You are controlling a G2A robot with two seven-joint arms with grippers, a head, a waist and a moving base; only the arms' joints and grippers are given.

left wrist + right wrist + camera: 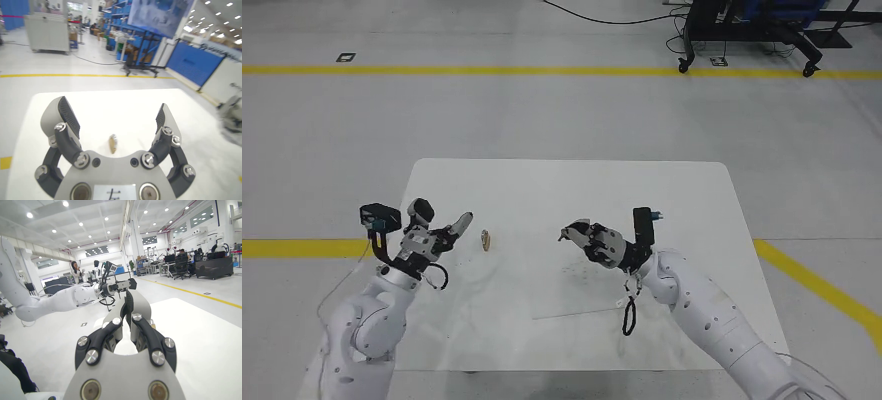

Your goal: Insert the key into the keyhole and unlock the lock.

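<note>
A small brass padlock lies on the white table, left of centre. My left gripper hovers just left of it, open. In the left wrist view the padlock lies on the table between and ahead of the spread fingers, untouched. My right gripper hangs over the table's middle, to the right of the lock, shut, with a thin dark key sticking out of its tip. From the right wrist its fingers are pressed together and hide the key; a bit of the padlock peeks out beside them.
The table's far half and right side are bare. Yellow floor lines run beyond the table, and a dark wheeled stand sits far back right. The left gripper faces the table's far side.
</note>
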